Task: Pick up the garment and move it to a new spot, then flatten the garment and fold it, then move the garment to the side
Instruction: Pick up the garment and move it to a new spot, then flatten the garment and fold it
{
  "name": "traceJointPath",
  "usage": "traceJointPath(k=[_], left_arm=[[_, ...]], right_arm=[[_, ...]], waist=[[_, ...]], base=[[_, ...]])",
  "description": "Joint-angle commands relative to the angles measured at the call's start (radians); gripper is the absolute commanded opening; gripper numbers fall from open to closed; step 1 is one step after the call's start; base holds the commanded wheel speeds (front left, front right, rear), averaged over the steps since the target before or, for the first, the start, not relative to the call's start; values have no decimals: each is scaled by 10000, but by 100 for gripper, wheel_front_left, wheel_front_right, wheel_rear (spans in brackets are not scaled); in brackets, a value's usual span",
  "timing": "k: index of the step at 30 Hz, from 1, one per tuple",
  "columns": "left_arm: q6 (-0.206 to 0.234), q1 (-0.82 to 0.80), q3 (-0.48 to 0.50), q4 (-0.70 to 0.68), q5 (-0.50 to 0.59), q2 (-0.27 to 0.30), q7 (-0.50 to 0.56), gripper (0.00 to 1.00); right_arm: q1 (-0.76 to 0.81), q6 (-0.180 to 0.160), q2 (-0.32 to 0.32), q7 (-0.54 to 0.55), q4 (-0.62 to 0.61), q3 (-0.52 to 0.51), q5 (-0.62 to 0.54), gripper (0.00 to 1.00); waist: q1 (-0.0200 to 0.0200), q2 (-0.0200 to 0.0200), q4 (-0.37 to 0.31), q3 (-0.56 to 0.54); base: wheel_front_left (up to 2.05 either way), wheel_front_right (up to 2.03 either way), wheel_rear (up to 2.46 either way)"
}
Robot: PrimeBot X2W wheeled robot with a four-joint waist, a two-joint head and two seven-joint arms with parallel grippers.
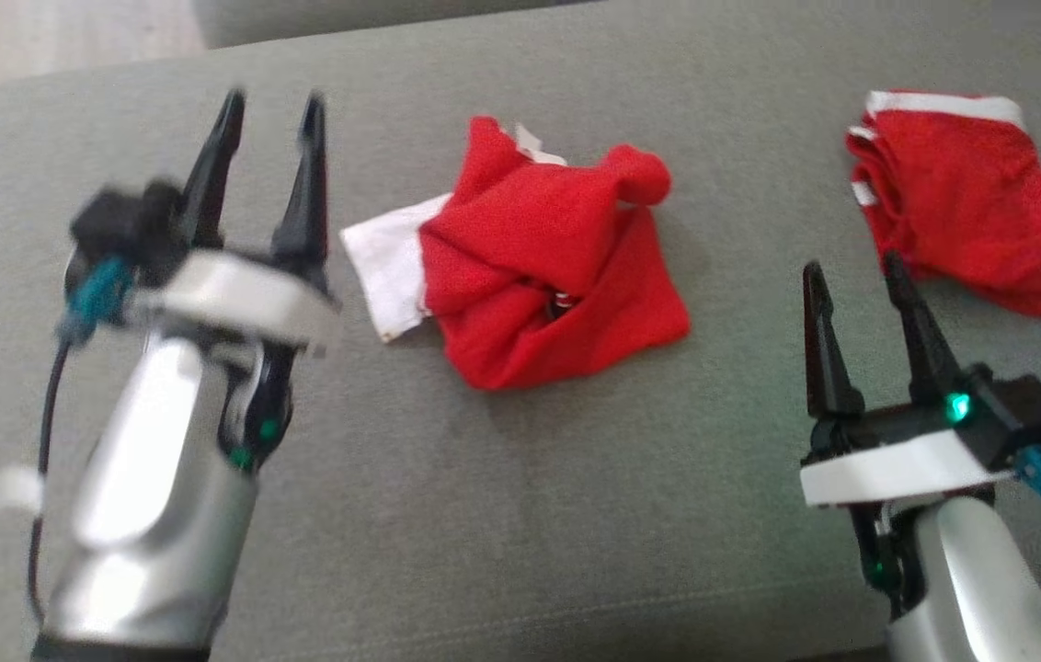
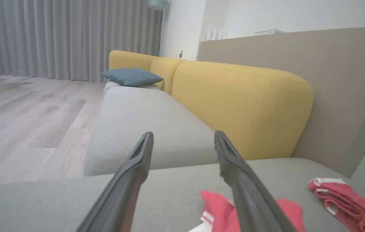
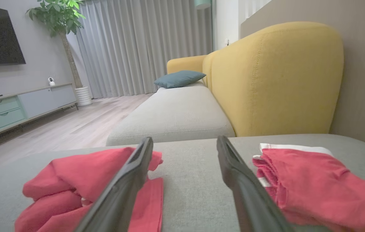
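Both my grippers are released and empty. My left gripper (image 1: 272, 99), blurred in the head view with its fingers spread, hovers over the grey fabric sofa seat (image 1: 520, 515), just to the left of the crumpled red garment with a white panel (image 1: 548, 267). My right gripper (image 1: 852, 265), equally wide, hangs nearer the front of the seat, off to the garment's right. The garment lies in a bunched heap in the middle of the seat, touched by neither gripper, its white part poking out towards my left side. I judge this bare middle stretch suits it because there is room to spread the cloth; flattening and folding are not yet done. My grippers flank it, one on each side, which would suit taking two edges and drawing them apart. The second red garment with white trim (image 1: 962, 193), folded flat, sits well apart at the far right, probably to keep it out of the working space.
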Motion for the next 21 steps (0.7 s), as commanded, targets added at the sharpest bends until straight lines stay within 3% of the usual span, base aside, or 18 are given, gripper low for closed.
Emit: traceJointPath(k=[1, 7, 13, 21], left_arm=[[-38, 109, 449, -538, 156, 353, -50, 100], [-89, 1983, 902, -1681, 704, 489, -51, 100], [3, 3585, 1302, -2703, 1029, -34, -51, 100], [-271, 4024, 1588, -3045, 1312, -512, -51, 100]], right_arm=[[21, 65, -29, -83, -259, 224, -67, 100], [294, 65, -29, -80, -189, 101, -63, 100], [481, 65, -29, -25, -129, 13, -113, 100], [382, 65, -29, 202, -126, 137, -319, 100]], waist=[[0, 0, 346, -246], [0, 0, 977, -591], [0, 0, 1437, -894], [0, 0, 1879, -859]], base=[[0, 0, 0], [0, 0, 0], [0, 0, 0], [0, 0, 0]])
